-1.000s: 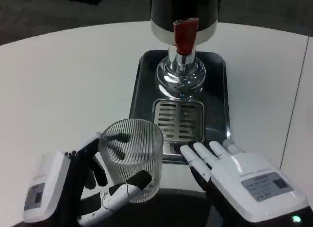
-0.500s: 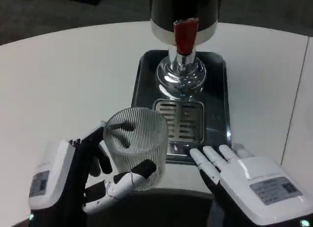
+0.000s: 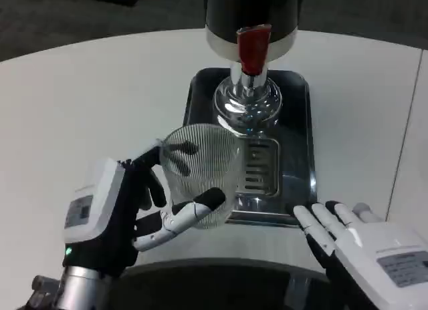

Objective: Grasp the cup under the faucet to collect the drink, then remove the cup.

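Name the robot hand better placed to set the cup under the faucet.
Left. The left robot hand already holds the ribbed glass cup, beside the faucet. The right robot hand lies open, holding nothing.

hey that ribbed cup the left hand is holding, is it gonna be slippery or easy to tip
The cup looks like clear rigid glass or plastic, so probably stiff, maybe breakable. Its ribs likely help the left hand grip. It looks empty, so probably light and easy to tip if bumped.

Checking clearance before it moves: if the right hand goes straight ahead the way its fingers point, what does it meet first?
Probably the near edge of the drip tray, just ahead of the right hand; height is unclear.
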`<act>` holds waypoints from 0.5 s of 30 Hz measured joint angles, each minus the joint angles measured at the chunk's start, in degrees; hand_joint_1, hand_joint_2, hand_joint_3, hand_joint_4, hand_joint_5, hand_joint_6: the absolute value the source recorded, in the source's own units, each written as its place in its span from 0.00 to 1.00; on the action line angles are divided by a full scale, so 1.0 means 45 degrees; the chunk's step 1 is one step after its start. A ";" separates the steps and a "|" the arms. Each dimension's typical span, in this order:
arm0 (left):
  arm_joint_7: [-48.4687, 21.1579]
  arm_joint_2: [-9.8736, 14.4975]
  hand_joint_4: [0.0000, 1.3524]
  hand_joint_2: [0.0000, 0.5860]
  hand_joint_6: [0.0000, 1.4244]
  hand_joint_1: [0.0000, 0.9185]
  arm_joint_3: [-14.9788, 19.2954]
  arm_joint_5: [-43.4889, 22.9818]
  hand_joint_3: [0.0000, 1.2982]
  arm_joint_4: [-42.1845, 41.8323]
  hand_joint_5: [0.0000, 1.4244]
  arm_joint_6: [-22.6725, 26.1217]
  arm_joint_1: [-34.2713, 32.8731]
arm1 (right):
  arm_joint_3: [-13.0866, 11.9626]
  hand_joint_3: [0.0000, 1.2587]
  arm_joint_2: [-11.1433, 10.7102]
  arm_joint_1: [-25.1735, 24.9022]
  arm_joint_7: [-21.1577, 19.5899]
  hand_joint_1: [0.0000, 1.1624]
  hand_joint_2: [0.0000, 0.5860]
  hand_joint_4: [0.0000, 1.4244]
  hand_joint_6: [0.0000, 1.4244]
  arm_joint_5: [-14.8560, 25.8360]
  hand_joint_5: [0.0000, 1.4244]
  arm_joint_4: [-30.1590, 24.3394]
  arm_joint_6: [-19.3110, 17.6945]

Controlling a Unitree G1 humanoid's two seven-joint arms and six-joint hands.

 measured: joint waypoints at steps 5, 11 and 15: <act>0.0251 0.0046 0.68 0.86 0.77 0.21 -0.0151 0.0090 0.60 0.1230 0.69 0.0044 -0.1261 | -0.0845 0.00 0.0406 0.0570 -0.0390 0.34 0.56 0.00 0.00 0.0536 0.00 -0.0002 -0.0824; 0.0763 0.0268 0.68 0.86 0.77 0.21 -0.0533 0.0518 0.60 0.2952 0.69 0.0073 -0.2477 | -0.1932 0.00 0.1054 0.1082 -0.0643 0.35 0.55 0.00 0.00 0.1367 0.00 -0.0003 -0.1937; 0.1000 0.0343 0.68 0.86 0.77 0.21 -0.0599 0.0535 0.60 0.3636 0.69 0.0105 -0.2984 | -0.2420 0.00 0.1371 0.1167 -0.0644 0.35 0.55 0.00 0.00 0.1665 0.00 -0.0003 -0.2500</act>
